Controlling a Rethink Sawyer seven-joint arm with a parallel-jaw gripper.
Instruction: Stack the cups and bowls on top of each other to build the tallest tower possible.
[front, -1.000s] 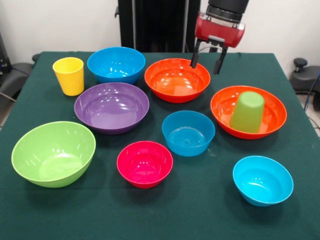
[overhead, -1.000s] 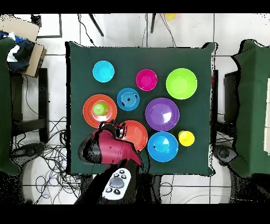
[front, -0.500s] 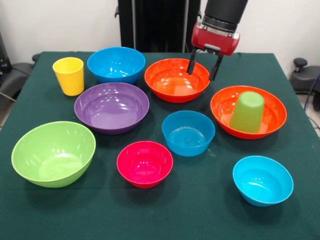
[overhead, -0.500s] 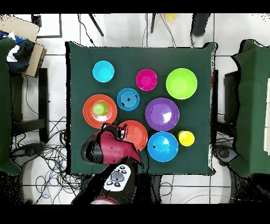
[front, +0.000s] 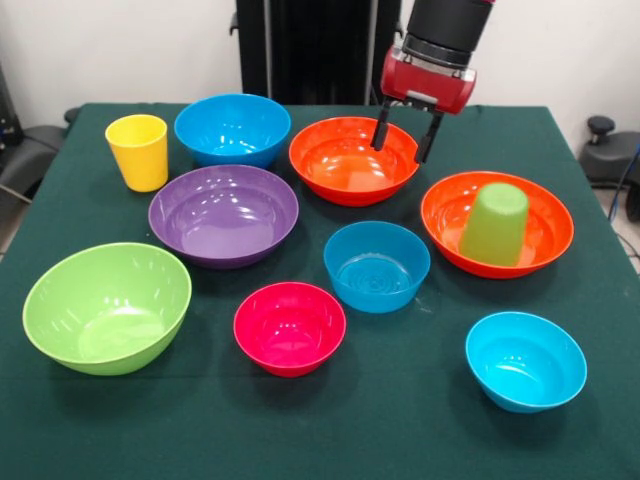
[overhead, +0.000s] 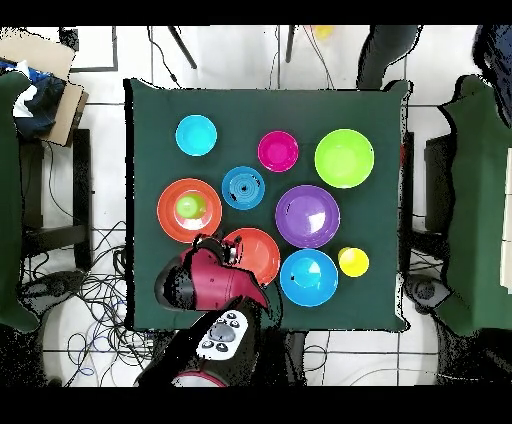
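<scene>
My open gripper (front: 403, 137) (overhead: 218, 247) hangs over the right rim of the far orange bowl (front: 352, 160) (overhead: 258, 255), one finger inside the rim and one outside. The other orange bowl (front: 455, 212) (overhead: 172, 212) holds an upside-down light green cup (front: 495, 224) (overhead: 188, 207). A yellow cup (front: 138, 151) (overhead: 352, 262) stands upright at the far left. A large blue bowl (front: 232, 129), a purple bowl (front: 223, 214), a lime green bowl (front: 107, 306), a pink-red bowl (front: 290, 327), a mid-size blue bowl (front: 376, 265) and a small cyan bowl (front: 525, 360) sit apart, all upright. No tower stands.
The table (front: 400, 420) is covered with dark green cloth. Chairs (overhead: 480, 200) stand at both sides in the overhead view, and cables lie on the floor (overhead: 90, 290) near the robot base.
The gripper has come down and moved left from beside the far orange bowl to straddle its right rim. The bowls and cups have not moved.
</scene>
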